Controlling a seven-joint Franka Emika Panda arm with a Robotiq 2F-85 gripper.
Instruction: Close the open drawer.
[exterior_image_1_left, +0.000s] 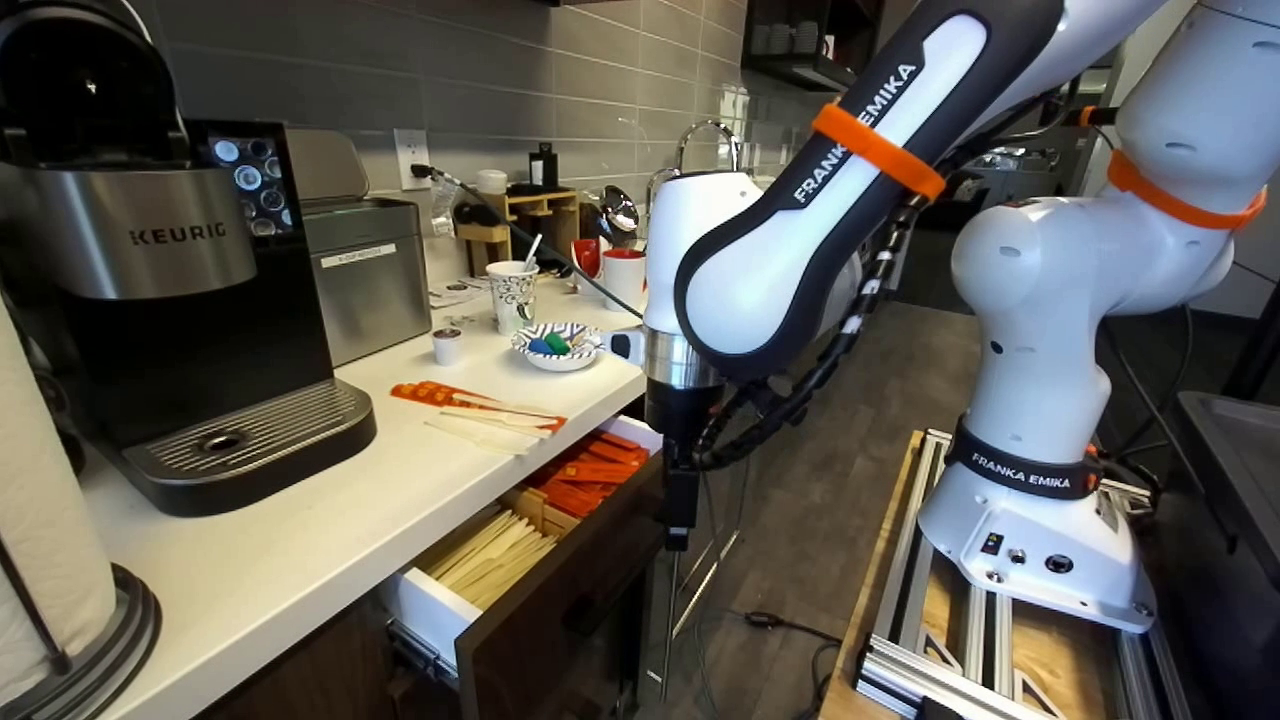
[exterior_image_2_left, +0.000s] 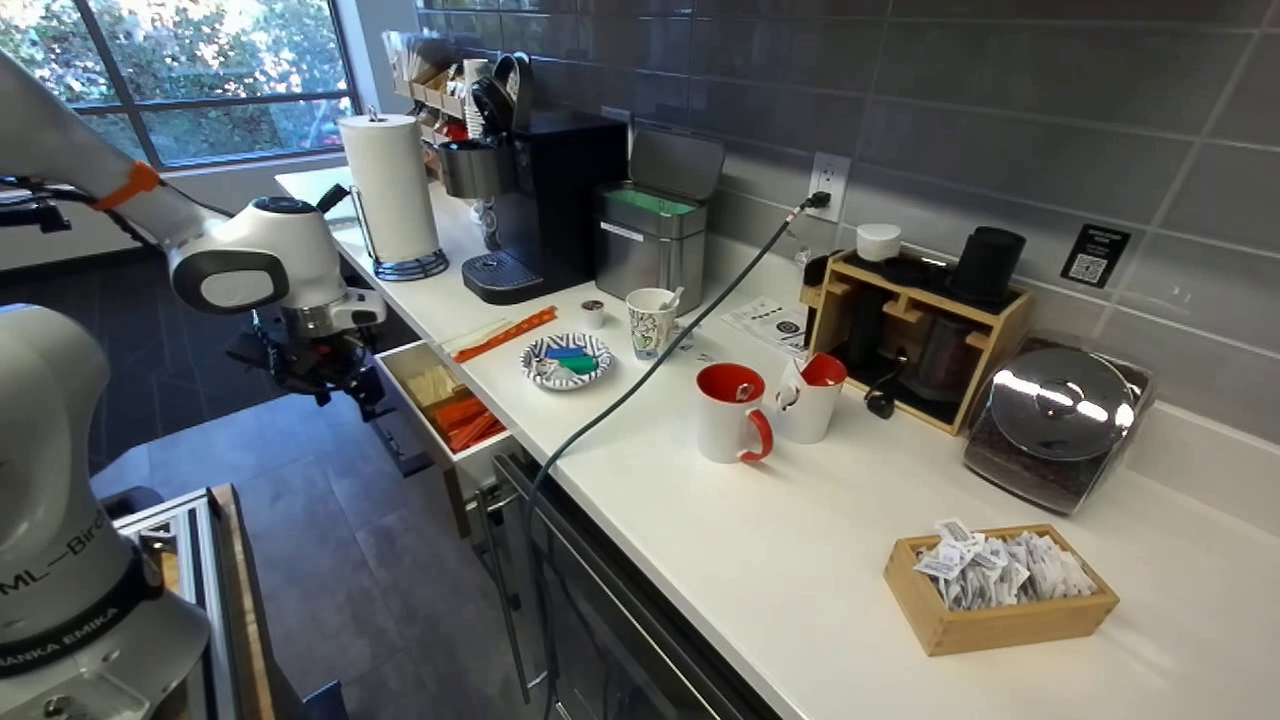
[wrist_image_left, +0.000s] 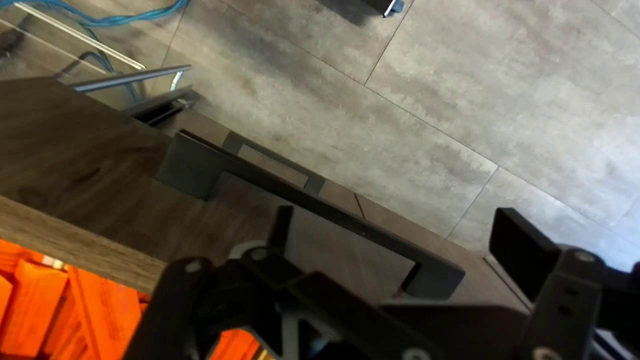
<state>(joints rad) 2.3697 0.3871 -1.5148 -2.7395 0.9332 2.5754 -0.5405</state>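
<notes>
Plainly, we have the drawer (exterior_image_1_left: 560, 612) standing out from beneath the white counter (exterior_image_1_left: 320, 515), its pale wooden sticks (exterior_image_1_left: 492, 558) and orange-red packets (exterior_image_1_left: 592, 475) in sight. Our gripper (wrist_image_left: 399, 227) hangs by the dark front panel (wrist_image_left: 232, 225), near the handle (wrist_image_left: 320, 206), its fingers (wrist_image_left: 522, 250) spread well apart; whether they touch the panel, we cannot tell.

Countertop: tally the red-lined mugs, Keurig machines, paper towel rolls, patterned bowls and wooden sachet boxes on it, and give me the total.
Red-lined mugs: 2
Keurig machine: 1
Paper towel roll: 1
Patterned bowl: 1
Wooden sachet box: 1
Total: 6
</notes>
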